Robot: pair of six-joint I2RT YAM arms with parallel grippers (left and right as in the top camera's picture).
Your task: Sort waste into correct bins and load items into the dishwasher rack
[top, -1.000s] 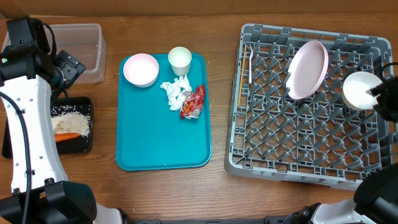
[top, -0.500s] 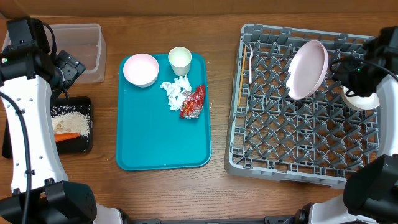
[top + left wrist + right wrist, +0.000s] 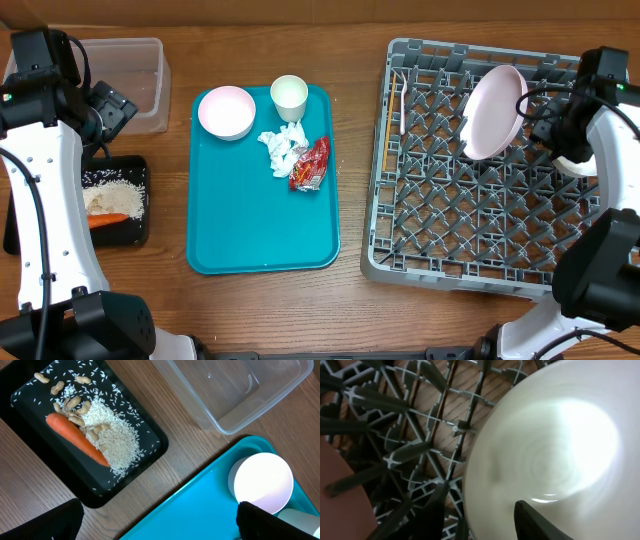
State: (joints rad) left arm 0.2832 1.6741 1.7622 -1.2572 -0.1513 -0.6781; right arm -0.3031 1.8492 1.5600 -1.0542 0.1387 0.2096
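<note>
Overhead shows the right arm swung in over the far right corner of the dishwasher rack [image 3: 480, 235]. The right gripper [image 3: 480, 522] straddles the rim of the glossy white bowl [image 3: 578, 166], low over the grid beside the pink plate [image 3: 492, 115]. The left gripper [image 3: 156, 522] gapes wide.

The tray [image 3: 265, 225] is teal, the lattice rack [image 3: 480, 220] grey, the plate [image 3: 493, 113] pale pink, the carrot [image 3: 77, 440] orange.

Two bowls [image 3: 226, 110] [image 3: 555, 450], one cup [image 3: 289, 96], one plate [image 3: 494, 112], one carrot [image 3: 75, 437], one tissue [image 3: 280, 148], one wrapper [image 3: 310, 163], two bins [image 3: 145, 435] [image 3: 152, 62], one rack [image 3: 480, 230]
</note>
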